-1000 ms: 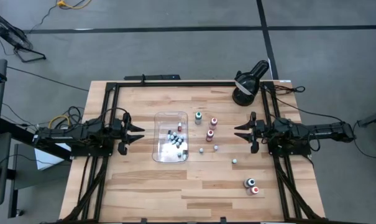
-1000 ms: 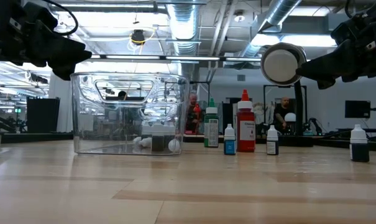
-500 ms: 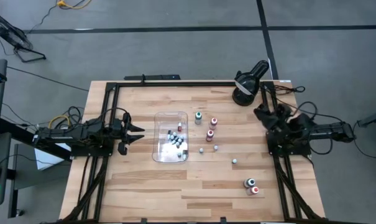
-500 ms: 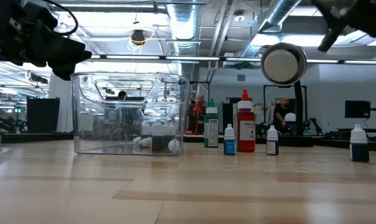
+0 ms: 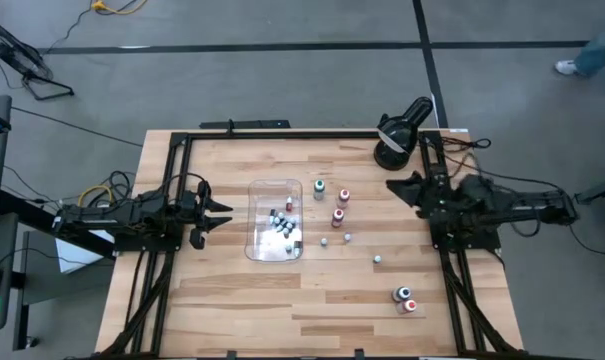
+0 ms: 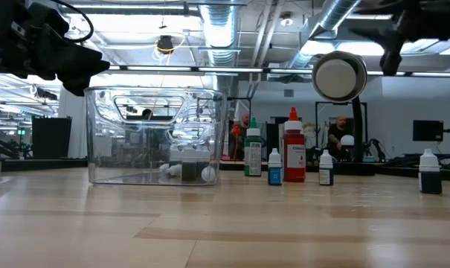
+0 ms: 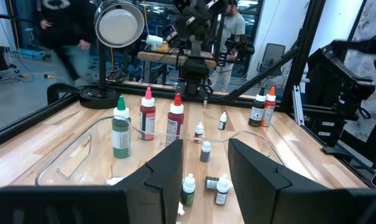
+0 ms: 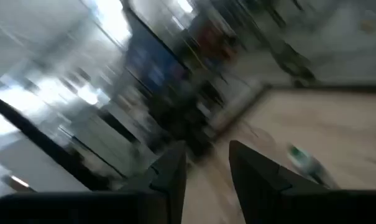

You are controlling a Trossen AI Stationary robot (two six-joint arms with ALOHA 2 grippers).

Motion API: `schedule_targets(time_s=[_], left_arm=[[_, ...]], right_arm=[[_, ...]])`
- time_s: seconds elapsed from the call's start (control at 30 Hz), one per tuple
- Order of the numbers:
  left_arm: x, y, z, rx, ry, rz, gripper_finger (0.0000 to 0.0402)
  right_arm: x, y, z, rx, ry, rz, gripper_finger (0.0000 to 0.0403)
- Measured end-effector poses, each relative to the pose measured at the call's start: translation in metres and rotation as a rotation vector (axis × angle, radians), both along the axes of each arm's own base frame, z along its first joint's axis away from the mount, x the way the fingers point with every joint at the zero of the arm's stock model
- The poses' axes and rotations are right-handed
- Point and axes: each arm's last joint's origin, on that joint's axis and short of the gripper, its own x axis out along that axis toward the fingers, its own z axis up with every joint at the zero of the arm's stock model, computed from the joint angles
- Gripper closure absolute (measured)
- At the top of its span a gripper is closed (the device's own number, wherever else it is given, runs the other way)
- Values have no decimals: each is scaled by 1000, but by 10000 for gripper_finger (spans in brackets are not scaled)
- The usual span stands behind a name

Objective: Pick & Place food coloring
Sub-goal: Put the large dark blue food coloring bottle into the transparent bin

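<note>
Left claw point(image 5: 220, 214) parted, empty, just short of tray point(image 5: 257, 195) wall. Several bottles point(image 5: 282, 226) lie inside. Beyond tray: eight bottles point(image 5: 337, 216) loose on table point(image 5: 222, 290). Right claw point(image 5: 393, 187) parted, empty, beside lamp point(image 5: 397, 135).

Four cameras, one table

One looks straight down over the whole table point(image 5: 312, 300); one sits at tabletop level, facing the room. Each wrist camera peers forward between its own fingers. The clear tray point(image 5: 274, 232), just ahead of the left gripper point(image 7: 203, 168), shows in three views.
</note>
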Motion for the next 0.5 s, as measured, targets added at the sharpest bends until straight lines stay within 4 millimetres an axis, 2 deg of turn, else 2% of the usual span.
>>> schedule_targets(time_s=[0.13,0.23,0.3,0.43,0.5], left_arm=[[0,0,0,0,0,0,284],[0,0,0,0,0,0,284],[0,0,0,0,0,0,284],[0,0,0,0,0,0,284],[0,0,0,0,0,0,284]], right_arm=[[11,0,32,-11,290,-2,290],[32,2,46,-84,504,20,290],[50,5,56,-168,573,54,290],[80,14,61,-365,710,147,287],[91,18,62,-408,756,179,279]])
